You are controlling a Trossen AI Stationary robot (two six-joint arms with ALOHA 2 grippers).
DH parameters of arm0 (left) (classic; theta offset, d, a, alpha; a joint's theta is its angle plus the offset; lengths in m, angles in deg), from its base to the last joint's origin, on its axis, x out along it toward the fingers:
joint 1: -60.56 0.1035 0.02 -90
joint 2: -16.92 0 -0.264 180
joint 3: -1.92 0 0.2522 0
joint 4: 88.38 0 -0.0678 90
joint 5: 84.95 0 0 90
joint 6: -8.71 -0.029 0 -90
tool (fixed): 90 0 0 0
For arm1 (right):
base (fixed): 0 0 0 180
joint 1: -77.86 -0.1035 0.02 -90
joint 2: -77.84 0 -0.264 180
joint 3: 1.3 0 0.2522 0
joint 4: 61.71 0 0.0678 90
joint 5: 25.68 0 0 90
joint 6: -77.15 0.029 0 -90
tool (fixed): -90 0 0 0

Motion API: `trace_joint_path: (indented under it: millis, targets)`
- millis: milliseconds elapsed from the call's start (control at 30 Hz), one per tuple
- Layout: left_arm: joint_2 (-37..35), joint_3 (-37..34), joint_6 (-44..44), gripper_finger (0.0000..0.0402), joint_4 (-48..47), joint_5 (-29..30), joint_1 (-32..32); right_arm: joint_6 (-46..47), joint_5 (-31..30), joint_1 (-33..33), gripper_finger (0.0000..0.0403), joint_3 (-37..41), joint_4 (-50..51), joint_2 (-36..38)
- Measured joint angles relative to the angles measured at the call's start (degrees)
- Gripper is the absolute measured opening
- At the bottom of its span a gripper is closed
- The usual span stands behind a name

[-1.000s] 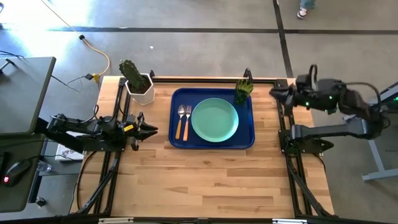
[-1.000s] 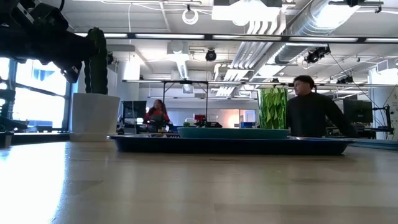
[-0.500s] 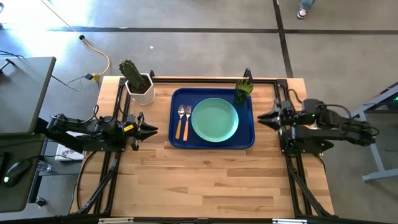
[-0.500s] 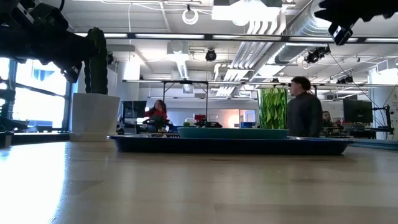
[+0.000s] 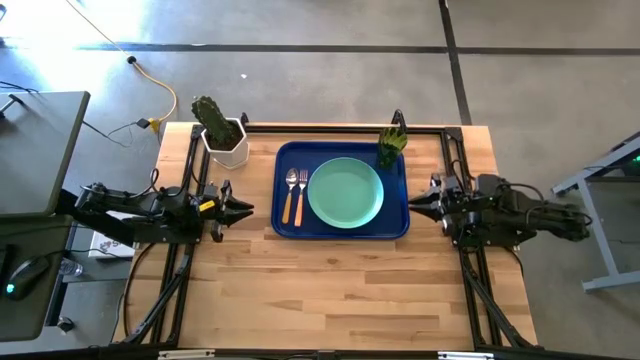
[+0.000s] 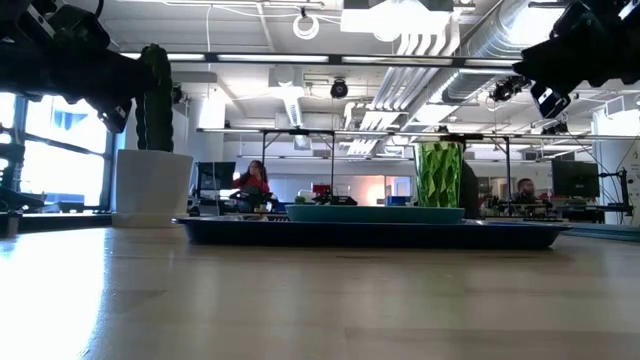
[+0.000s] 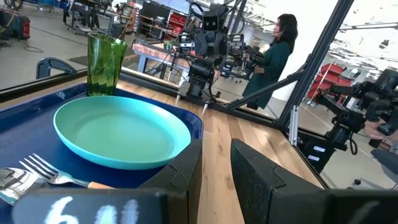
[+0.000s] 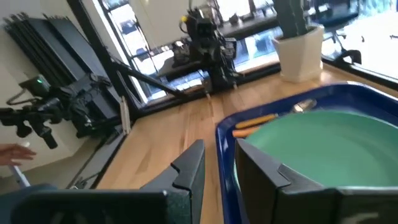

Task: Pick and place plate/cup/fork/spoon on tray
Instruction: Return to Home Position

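Observation:
The dark-blue tray (image 5: 340,226) lies at the table's far middle. On it rest the mint-green plate (image 5: 345,193), the spoon (image 5: 289,196) and the fork (image 5: 300,196) side by side left of the plate, and the green cup (image 5: 391,147) upright in the tray's far right corner. My left gripper (image 5: 248,208) hovers left of the tray, open and empty, pointing at it; its wrist view (image 7: 216,155) shows the plate (image 7: 121,130) ahead. My right gripper (image 5: 412,204) is at the tray's right side, open and empty, and also shows in its wrist view (image 8: 219,155).
A cactus in a white pot (image 5: 222,130) stands at the far left, just beyond the tray's left corner. Black frame rails run along the table's left, right and far edges. Bare wood spreads over the near half of the table. People show in the room behind.
My right gripper has come down from high over the table's far right corner and toward the near edge, ending at mid height beside the tray's right side, pointing at the tray. A person behind the table has walked out of view behind the cup.

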Motion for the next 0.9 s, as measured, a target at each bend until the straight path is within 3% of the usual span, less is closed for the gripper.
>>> trace_joint_path:
  millis: [133, 400, 900]
  targets:
    - [0.0, 0.0, 0.0, 0.0074, 0.0, 0.0, 0.0, 0.0, 1.9, 0.0, 0.008, 4.2, -4.5, 3.6]
    - [0.0, 0.0, 0.0, 0.0074, 0.0, 0.0, 0.0, 1.1, 4.1, 0.0, 0.008, 8.6, -6.4, 3.5]
    - [0.0, 0.0, 0.0, 0.0074, 0.0, 0.0, 0.0, -3.3, 1.6, 0.0, 0.008, 8.9, -6.8, 2.1]
